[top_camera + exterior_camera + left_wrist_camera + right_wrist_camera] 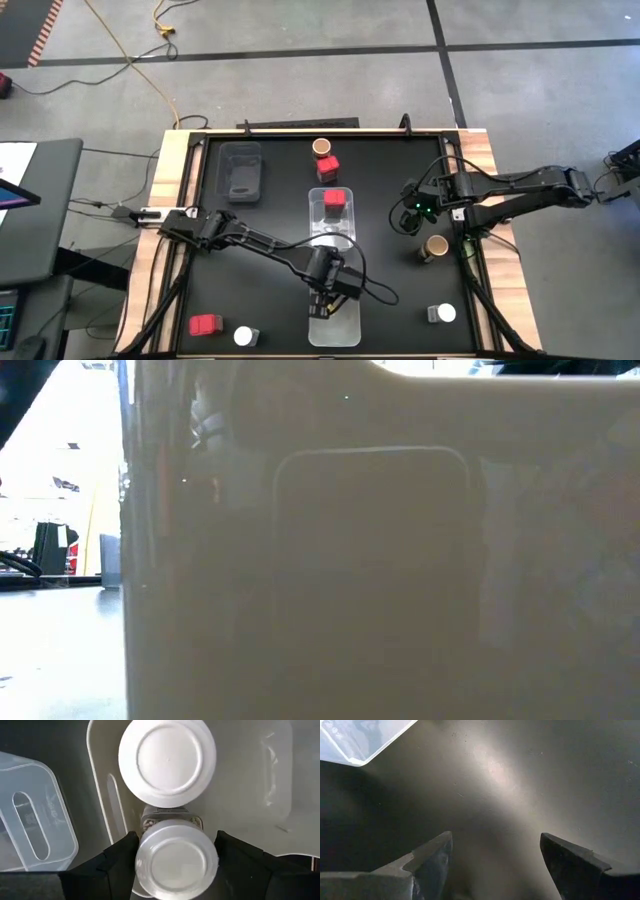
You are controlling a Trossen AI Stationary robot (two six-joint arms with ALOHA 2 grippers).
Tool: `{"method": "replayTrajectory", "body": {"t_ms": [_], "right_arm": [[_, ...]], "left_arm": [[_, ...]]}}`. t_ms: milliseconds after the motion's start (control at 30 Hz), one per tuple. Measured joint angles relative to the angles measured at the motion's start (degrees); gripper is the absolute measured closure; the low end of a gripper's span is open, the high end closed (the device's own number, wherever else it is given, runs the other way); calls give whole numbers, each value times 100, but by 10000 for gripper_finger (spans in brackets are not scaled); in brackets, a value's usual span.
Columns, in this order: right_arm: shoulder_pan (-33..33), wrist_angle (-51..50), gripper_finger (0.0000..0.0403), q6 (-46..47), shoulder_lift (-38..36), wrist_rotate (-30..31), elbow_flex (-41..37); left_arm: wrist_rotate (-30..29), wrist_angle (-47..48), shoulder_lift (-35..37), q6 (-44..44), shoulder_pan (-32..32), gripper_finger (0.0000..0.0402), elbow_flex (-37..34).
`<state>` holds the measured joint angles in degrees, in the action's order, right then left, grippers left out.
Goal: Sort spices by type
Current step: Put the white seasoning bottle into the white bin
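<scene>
Left gripper [175, 865]: held a white-lidded jar [176, 862] over the near tub [100, 780]
Near tub: one white-lidded jar inside [167, 762]
Middle tub [318, 198]: red box [335, 202]

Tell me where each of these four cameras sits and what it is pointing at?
High: overhead, looking straight down on the black tray and both arms.
Low: at tabletop height, blocked by a pale wall; no arm shows.
Left wrist: over a clear tub; the left gripper holds a white-lidded jar.
Right wrist: the open right gripper over bare tray.
Shared: high and left wrist both show that tub.
</scene>
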<state>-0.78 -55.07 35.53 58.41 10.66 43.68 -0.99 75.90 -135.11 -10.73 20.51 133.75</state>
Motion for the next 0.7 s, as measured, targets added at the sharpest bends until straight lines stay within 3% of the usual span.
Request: {"method": "replayTrajectory", "body": {"t_ms": [433, 700], "right_arm": [[0, 35, 74, 0, -1, 0, 0], [0, 28, 74, 0, 1, 0, 0]], "left_arm": [[-59, 3, 0, -90, 7, 196, 0], [-59, 4, 0, -449, 7, 190, 0]]}}
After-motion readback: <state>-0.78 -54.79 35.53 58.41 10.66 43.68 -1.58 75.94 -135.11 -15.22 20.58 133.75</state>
